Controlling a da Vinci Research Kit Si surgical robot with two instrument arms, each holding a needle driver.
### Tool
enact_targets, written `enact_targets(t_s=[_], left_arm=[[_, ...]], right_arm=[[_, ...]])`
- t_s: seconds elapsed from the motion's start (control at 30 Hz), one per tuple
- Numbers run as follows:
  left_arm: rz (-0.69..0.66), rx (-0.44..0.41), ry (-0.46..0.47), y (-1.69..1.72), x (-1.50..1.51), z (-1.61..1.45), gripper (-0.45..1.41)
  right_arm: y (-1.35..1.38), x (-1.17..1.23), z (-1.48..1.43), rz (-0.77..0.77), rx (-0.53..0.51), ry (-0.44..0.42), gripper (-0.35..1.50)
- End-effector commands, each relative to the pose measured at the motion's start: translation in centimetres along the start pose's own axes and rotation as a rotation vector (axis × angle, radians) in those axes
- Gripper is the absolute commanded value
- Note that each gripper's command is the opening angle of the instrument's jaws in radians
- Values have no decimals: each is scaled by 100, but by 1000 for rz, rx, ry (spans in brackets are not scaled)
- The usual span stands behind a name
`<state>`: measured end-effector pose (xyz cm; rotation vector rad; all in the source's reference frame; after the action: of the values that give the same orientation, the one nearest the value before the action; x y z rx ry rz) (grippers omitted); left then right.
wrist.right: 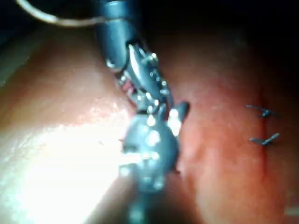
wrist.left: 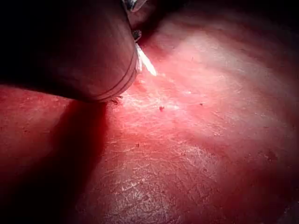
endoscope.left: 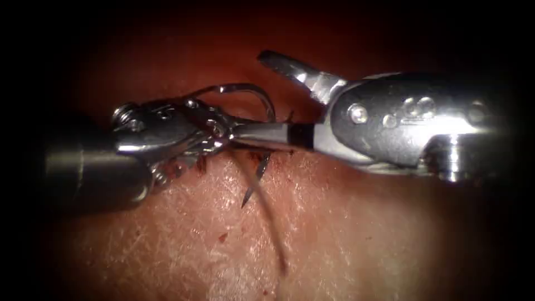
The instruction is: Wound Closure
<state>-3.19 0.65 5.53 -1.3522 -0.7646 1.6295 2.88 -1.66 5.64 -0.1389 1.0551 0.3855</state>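
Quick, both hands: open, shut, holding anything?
Left hand: shut on the needle near the middle of its curve, above the cut.
Right hand: open, holding nothing.

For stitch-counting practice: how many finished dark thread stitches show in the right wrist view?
2: one dark knotted stitch and a second dark stitch beside it on the red tissue; more may be hidden.

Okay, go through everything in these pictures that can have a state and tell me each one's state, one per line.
Left arm's steel tool: shut on the needle.
Right arm's steel tool: jaws open, holding nothing.
Curved steel needle: arcs above the tissue, held near its middle.
Dark thread: ends stick out of the tissue.
Pink tissue: cut partly stitched.
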Motion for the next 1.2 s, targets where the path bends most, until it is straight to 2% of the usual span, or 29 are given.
enact_targets(t_s=[0.03, 0.73, 0.77, 0.8, 0.83, 0.87, 1.1, 1.17, 1.2], left_arm=[[2, -2, -1, -4, -4, 6, -18], [31, 0, -1, 9, -5, 8, -21], [37, 0, -1, 10, -5, 8, -21], [37, -2, -2, 10, -5, 8, -21], [43, -2, -2, 10, -5, 8, -21], [43, -2, -2, 11, -5, 8, -21], [55, 0, -8, 11, -6, 8, -18], [54, 1, -7, 11, -5, 9, 2], [54, 6, -5, 10, -4, 10, 24]], right_arm=[[-4, -5, 8, -7, -9, -10, 103], [-6, -25, 22, -55, -10, -35, 71], [-7, -27, 23, -57, -5, -41, 64], [-8, -29, 24, -59, -5, -43, 34], [-9, -31, 25, -61, -4, -46, -10], [-10, -33, 25, -63, 0, -46, -33], [-11, -42, 17, 0, -9, -71, -35], [-8, -43, 13, 0, 12, -57, -35], [-6, -43, 10, 6, 23, -53, -35]])
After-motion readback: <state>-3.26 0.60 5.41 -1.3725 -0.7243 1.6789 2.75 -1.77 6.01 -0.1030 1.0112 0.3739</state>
